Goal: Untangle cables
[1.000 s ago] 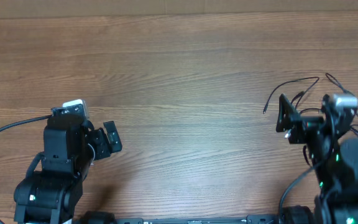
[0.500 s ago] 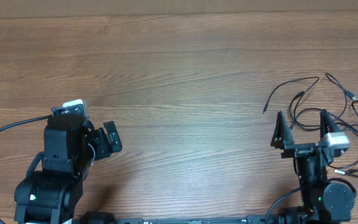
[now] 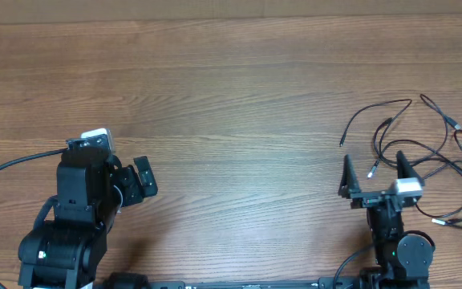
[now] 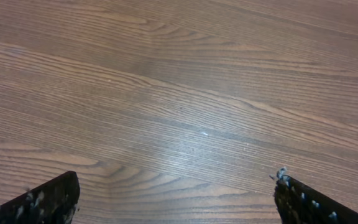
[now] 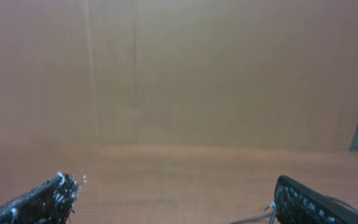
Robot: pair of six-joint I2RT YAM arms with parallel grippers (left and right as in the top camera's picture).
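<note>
**A:** How are the fingers set, taking the nearest things first?

**B:** The left fingers are held wide apart over bare worktop, and nothing is gripped between them. The right fingers are also spread open and empty, at the near edge of the tangle.

**A:** And where are the cables found?

**B:** The cables are laid on the worktop at the right side, well apart from the left arm. In the overhead view a silver-tipped end is seen between the right fingers, but whether it is touched cannot be told. Just beyond it, several loops are crossed over one another. Farther back, a small dark plug is seen on one strand, and a second plug lies to its right.

**A:** How is the cord expected to handle?

**B:** It is judged to be very light, limp and thin. It will likely be dragged along the worktop rather than lifted cleanly, and it may slip through a loose pinch. If one strand is pulled hard, the crossings may be tightened.

**A:** Where should hold be taken?

**B:** A grip just behind a free plug end is advised, where no other strand is crossed. The silver-tipped end nearest the right fingers is the likeliest choice.
</note>
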